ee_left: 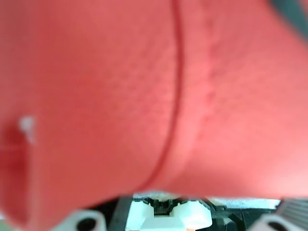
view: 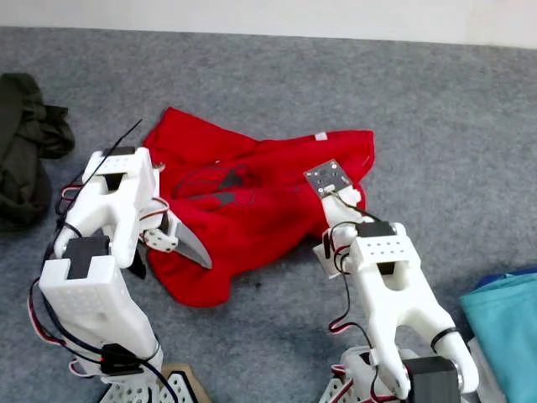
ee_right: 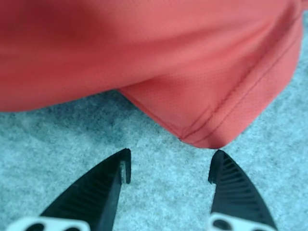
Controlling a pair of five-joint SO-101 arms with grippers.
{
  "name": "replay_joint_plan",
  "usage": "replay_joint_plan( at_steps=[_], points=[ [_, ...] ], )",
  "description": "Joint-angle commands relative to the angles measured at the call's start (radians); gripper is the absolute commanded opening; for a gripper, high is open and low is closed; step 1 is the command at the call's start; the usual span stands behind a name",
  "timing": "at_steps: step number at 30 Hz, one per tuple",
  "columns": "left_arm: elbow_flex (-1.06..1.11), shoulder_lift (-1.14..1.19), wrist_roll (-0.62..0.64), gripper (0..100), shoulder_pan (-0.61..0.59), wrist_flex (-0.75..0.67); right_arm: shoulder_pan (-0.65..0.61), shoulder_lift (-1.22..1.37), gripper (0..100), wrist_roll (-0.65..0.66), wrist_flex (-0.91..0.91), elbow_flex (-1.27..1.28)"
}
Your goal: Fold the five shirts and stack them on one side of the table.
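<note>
We see the crumpled red fabric shirt point(view: 260, 210) lying mid-table on the grey felt-like table surface point(view: 436, 109). Our right gripper point(ee_right: 171, 163) is spread wide over bare grey, just short of the shirt's stitched hem corner. Our left gripper point(view: 189, 245) sits at the shirt's near left edge; it is open and does not pinch cloth. A dark bundled garment point(view: 21, 143) lies far left and a teal cloth point(view: 503, 323) far right.

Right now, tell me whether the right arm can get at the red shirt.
Probably yes: its open gripper sits just short of a corner of the shirt, only bare table between.
</note>
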Motion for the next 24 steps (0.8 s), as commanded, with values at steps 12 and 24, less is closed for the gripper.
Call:
replay_joint_plan(
  at_steps=[12, 24],
  points=[
    [-0.004, -0.007, -0.008, 18, -0.007, -0.230, 0.008, 0.002, 26.2, -0.009, -0.077, -0.013],
    [0.001, -0.008, -0.009, 18, 0.071, -0.250, 0.008, 0.002, 19.0, -0.009, -0.077, -0.013]
  ],
)
